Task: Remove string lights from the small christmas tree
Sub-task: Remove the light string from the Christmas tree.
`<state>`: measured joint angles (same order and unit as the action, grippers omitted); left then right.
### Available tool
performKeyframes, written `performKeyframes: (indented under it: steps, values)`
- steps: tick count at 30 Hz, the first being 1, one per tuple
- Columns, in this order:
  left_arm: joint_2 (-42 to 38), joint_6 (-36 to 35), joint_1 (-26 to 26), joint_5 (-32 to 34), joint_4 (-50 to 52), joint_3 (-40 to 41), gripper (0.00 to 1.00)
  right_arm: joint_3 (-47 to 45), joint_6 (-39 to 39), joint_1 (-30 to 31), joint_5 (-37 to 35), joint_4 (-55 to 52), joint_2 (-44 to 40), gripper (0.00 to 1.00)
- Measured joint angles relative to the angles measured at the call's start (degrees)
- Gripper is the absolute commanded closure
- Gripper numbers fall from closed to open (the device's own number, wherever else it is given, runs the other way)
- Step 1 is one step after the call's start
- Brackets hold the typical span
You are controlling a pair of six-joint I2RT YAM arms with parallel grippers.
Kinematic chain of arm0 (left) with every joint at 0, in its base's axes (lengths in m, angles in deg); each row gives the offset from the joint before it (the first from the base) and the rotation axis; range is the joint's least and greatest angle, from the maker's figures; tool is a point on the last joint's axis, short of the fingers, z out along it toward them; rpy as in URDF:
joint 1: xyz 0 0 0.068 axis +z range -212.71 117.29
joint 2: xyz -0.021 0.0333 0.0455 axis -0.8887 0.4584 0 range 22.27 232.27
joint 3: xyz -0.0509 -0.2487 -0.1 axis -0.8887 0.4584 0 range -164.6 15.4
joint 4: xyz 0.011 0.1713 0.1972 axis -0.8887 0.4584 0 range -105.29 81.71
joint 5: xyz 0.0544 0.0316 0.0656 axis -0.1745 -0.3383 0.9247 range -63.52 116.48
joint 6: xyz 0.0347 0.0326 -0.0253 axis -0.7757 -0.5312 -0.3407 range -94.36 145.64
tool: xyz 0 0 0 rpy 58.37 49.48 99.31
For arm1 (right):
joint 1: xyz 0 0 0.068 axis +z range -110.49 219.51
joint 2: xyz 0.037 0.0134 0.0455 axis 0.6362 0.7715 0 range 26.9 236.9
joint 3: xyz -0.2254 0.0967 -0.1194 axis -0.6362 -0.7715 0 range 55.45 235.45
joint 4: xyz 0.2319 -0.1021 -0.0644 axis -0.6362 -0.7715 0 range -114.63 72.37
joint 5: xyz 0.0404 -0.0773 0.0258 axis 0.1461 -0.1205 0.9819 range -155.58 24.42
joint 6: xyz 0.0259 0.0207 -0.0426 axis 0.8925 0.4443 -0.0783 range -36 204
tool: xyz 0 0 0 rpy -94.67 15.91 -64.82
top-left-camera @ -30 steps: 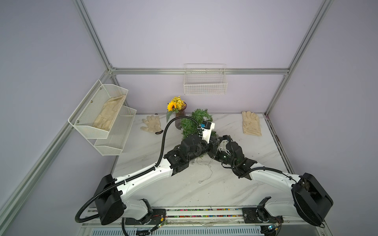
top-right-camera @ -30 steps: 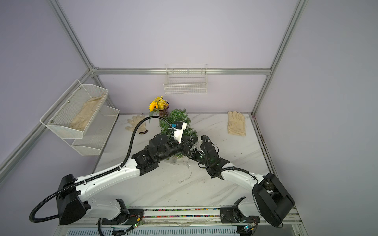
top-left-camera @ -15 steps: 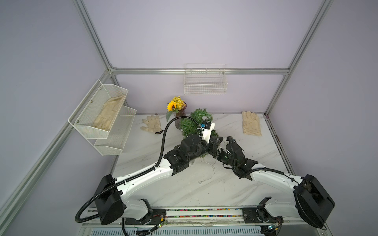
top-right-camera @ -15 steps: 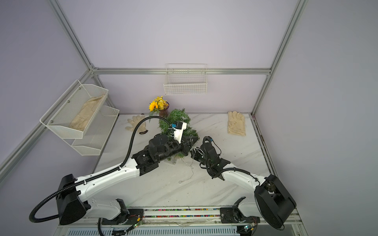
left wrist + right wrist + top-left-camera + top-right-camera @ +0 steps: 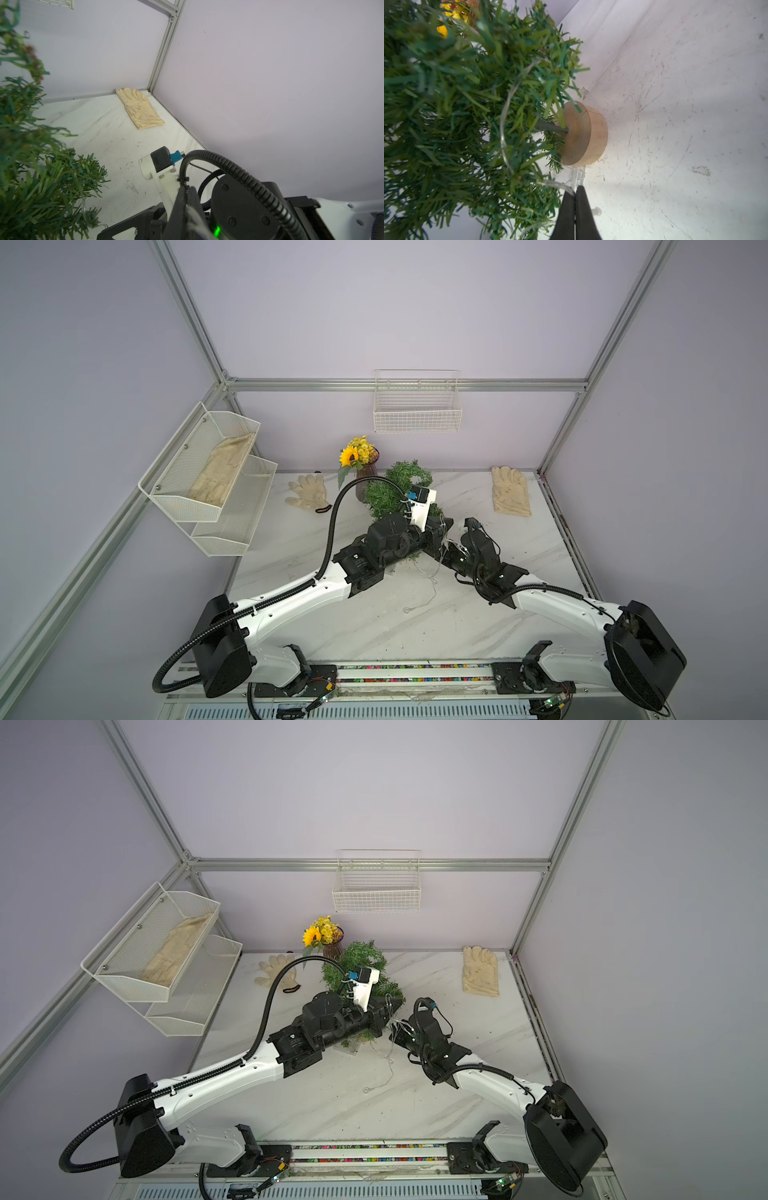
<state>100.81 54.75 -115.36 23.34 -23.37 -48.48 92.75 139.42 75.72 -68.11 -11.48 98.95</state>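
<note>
The string lights loop through the lower branches of the small christmas tree, which stands at 12 o'clock on the marble table. A loose tail trails toward 6 o'clock. The strand looks light, limp and likely to snag, so bare wire is a safer hold than the bulbs. The right gripper pinches the wire, jaws pressed together. The left gripper is closed too, and I cannot tell whether it holds anything.

The bench looks like white marble, smooth but scuffed. The small christmas tree has flat plastic needles and a matt, smooth wooden base. The string lights are clear glossy plastic. The glove is cream cloth.
</note>
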Motion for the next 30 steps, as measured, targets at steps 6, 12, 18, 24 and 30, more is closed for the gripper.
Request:
performKeyframes:
  steps: [6,12,18,24,30]
  values:
    - [0.0,-0.2,0.0,0.0,0.0,0.0,1.0,-1.3,-1.2,-1.4,1.3,-0.7,-4.0,1.0]
    - [-0.1,-0.8,0.0,0.3,0.3,0.0,1.0,-1.2,-3.4,-1.7,8.1,3.0,-4.4,1.0]
    - [-0.1,-1.2,0.0,0.2,1.4,-3.0,1.0,-1.1,-3.2,-1.7,12.2,6.4,-3.1,1.0]
    - [0.3,-1.2,-0.7,-1.2,1.2,-7.5,1.0,-0.9,-2.5,-3.0,9.2,1.9,-7.4,1.0]
    - [4.2,-1.2,-2.6,-2.5,0.7,-10.8,1.0,-2.4,-2.7,-8.7,7.1,-1.1,-13.8,1.0]
